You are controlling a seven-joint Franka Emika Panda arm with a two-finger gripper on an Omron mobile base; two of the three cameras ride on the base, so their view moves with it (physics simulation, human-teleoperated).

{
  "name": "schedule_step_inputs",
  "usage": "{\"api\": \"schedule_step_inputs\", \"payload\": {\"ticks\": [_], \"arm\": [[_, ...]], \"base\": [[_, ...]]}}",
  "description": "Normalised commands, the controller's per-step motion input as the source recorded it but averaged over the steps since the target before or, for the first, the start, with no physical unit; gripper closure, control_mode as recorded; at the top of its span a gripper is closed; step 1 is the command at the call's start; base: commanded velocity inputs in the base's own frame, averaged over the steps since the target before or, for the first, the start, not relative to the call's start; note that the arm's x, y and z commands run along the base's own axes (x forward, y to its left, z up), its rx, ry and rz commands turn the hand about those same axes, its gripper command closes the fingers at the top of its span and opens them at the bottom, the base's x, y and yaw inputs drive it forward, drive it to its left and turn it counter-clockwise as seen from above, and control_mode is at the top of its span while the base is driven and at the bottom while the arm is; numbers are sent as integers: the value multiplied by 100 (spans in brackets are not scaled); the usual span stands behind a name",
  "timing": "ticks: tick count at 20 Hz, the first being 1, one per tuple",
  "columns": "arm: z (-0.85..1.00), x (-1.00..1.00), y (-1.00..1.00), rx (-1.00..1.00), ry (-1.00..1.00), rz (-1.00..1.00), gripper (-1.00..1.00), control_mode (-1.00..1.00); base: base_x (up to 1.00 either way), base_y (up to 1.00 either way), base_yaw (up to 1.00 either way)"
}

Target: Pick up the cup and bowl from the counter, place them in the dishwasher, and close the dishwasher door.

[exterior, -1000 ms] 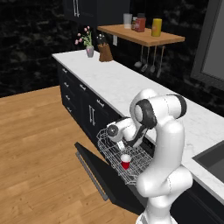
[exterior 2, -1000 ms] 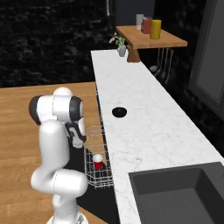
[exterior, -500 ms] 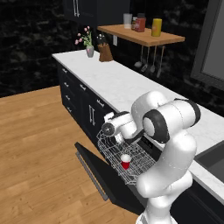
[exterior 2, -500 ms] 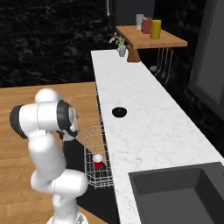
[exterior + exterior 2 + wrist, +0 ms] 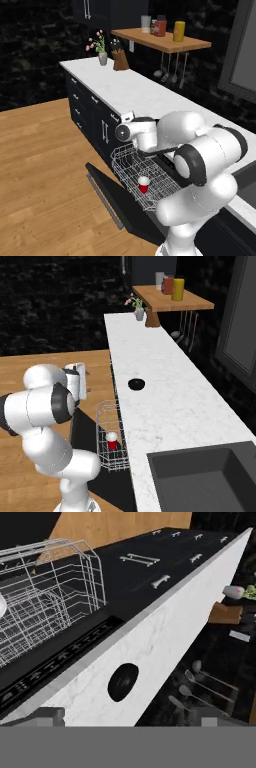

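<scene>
Cup [image 5: 143, 184] racked in open dishwasher [image 5: 145, 172]; tool [image 5: 86, 390], its jaws open, must next reach bowl [image 5: 136, 384] alone on table [image 5: 165, 406], then lift it.

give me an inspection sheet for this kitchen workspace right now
surface: white marble counter, bare apart from the bowl and far-end items
cup: red cup stands upright in the pulled-out white wire rack
bowl: black bowl on the counter, untouched
dishwasher door: dishwasher door dropped partly open
clutter: flower vase and knife block at the counter's far end; jars on the wooden shelf
gripper: raised above the rack, facing the counter; jaws open
cables: nothing seen
surroundings: wood floor, sink, hanging utensils
</scene>
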Motion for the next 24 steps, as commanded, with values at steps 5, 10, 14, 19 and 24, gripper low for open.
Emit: {"api": "schedule_step_inputs", "payload": {"ticks": [5, 10, 14, 19, 24], "arm": [[81, 0, -59, 9, 2, -20, -100, -100], [32, 0, -80, 18, 15, -20, -100, -100], [-13, 9, -70, 21, 12, -23, -100, -100], [-36, 25, -20, 11, 6, -23, -100, -100], [-69, 12, 0, 3, 8, -17, -100, -100]], "base": [[0, 0, 0], [0, 0, 0], [0, 0, 0], [0, 0, 0], [0, 0, 0]]}}
